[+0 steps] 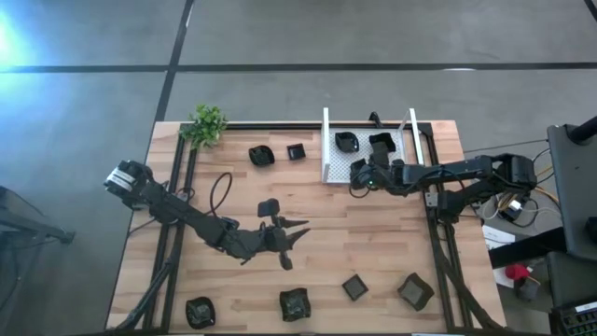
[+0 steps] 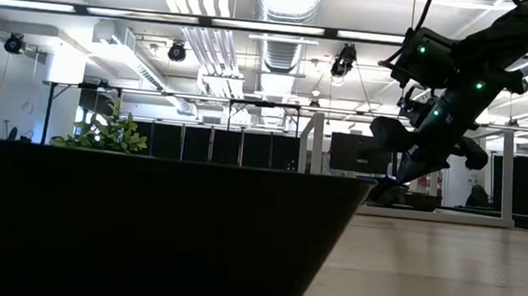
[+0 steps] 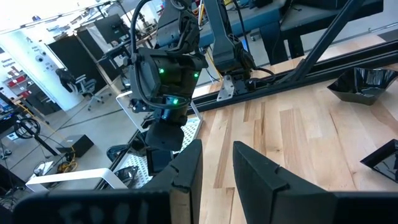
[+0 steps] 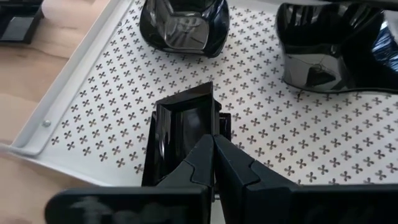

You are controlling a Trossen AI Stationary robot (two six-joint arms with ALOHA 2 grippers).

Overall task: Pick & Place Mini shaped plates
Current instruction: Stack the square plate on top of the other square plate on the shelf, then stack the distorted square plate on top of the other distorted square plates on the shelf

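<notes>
Small glossy black mini plates are scattered in the high view: two near the far edge (image 1: 260, 155) (image 1: 296, 151), several along the near edge (image 1: 294, 303) (image 1: 415, 291). Two more lie on the floor of the white mesh tray (image 1: 328, 149), one rounded (image 4: 183, 25) and one irregular (image 4: 336, 43). My right gripper (image 1: 362, 175) (image 4: 213, 149) is over the tray's near-left part, shut on a square plate (image 4: 183, 127). My left gripper (image 1: 300, 231) (image 3: 217, 168) hovers open at mid-table, with nothing between its fingers. My right gripper pinches the square plate by one side wall (image 4: 216, 124) between its two fingers, which come from above, slanting down. The plate sits tilted over the tray's mesh floor (image 4: 112, 118). I cannot tell whether its underside touches the mesh.
A small green plant (image 1: 207, 123) stands at the table's far left corner. The tray has upright walls (image 1: 412, 131) on its left and right sides. A large dark shape (image 2: 139, 233) fills the left half of the low view. Bare wood lies at mid-table, right of the left gripper.
</notes>
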